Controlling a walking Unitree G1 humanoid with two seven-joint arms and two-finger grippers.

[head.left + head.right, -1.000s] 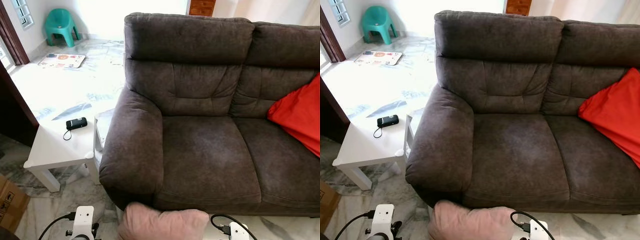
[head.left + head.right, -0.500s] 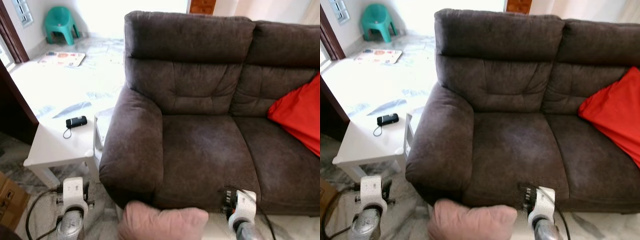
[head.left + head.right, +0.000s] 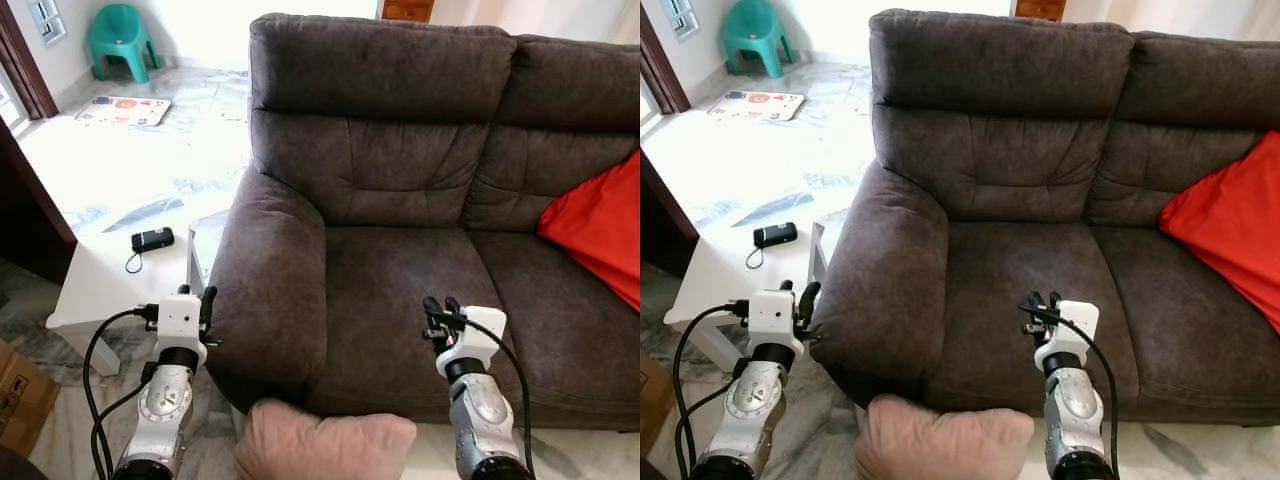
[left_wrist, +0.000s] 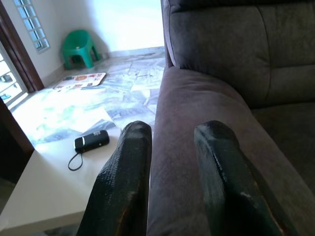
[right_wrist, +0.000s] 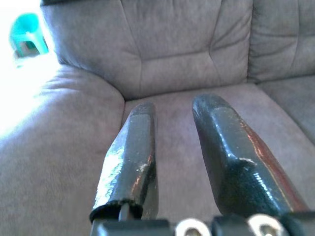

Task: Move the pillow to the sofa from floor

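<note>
the pink pillow [image 3: 325,444] lies on the floor [image 3: 75,425], right against the front of the brown sofa [image 3: 400,290], so the job is not done yet. nothing has been picked up. the left hand [image 3: 205,300] is up in the air beside the sofa arm, with its two fingers [image 4: 125,172] a little apart and nothing between them. the right hand [image 3: 440,310] is up over the sofa seat, its fingers [image 5: 130,147] also apart and holding nothing. both hands are well above the pillow (it sits low between the two arms). what is left: go down, grab the pillow, lift it and put it on the seat. the bottom of the pillow is cut off at the picture edge, so i cannot see all of it. a red cushion [image 3: 600,225] on the sofa is also cut off at the side.
</note>
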